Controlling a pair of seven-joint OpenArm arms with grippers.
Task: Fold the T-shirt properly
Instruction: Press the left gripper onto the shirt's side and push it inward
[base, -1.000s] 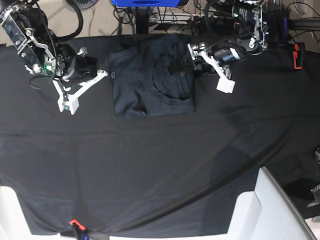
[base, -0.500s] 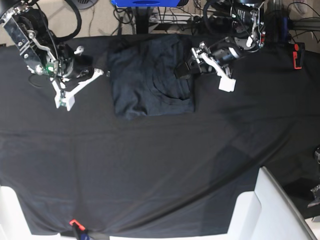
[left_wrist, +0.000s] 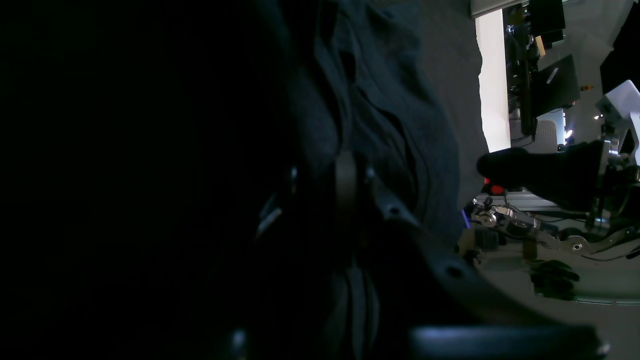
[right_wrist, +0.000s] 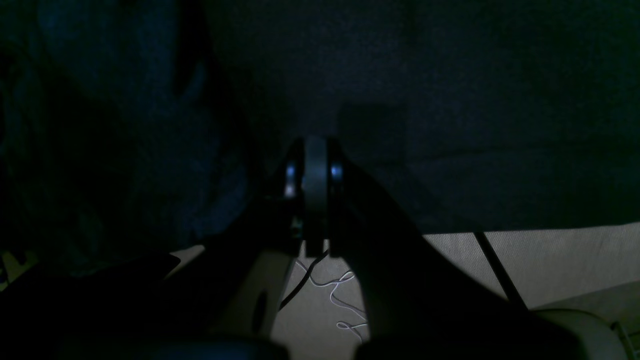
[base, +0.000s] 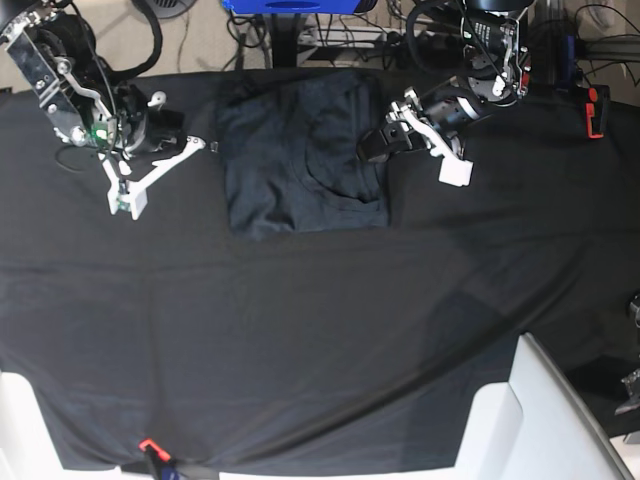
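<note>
On the near half of the black table cloth (base: 320, 340) nothing but cloth shows. Farther back, the T-shirt (base: 300, 155) lies folded in a rough rectangle at the table's far middle. At its right edge the left gripper (base: 378, 145) touches the fabric, its opening unclear. Apart to the left, the right gripper (base: 125, 200) has its fingers pressed together, holding nothing.

T-shirt (base: 300, 155) dark slate-grey, plain; table cloth (base: 320, 340) black.
</note>
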